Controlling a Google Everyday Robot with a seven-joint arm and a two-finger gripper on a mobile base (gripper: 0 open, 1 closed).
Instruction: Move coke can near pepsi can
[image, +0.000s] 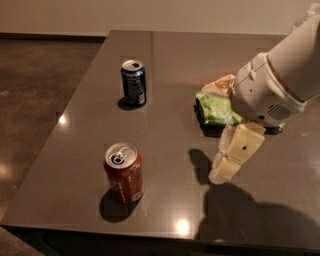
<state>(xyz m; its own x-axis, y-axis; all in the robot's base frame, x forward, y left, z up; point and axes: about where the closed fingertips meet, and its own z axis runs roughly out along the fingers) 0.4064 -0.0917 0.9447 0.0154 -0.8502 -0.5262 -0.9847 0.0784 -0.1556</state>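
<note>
The coke can (124, 172), red with a silver top and pull tab, stands upright near the front left of the dark table (170, 60). The pepsi can (134, 83), dark blue with a silver top, stands upright farther back on the left. The two cans are well apart. My gripper (220, 173), cream-coloured on a white arm (280, 75), hangs over the table to the right of the coke can, pointing down and to the left, apart from both cans and holding nothing.
A green snack bag (216, 108) lies at the middle right of the table, partly behind my arm. The table's left edge runs well to the left of both cans. Brown floor (35, 85) lies to the left.
</note>
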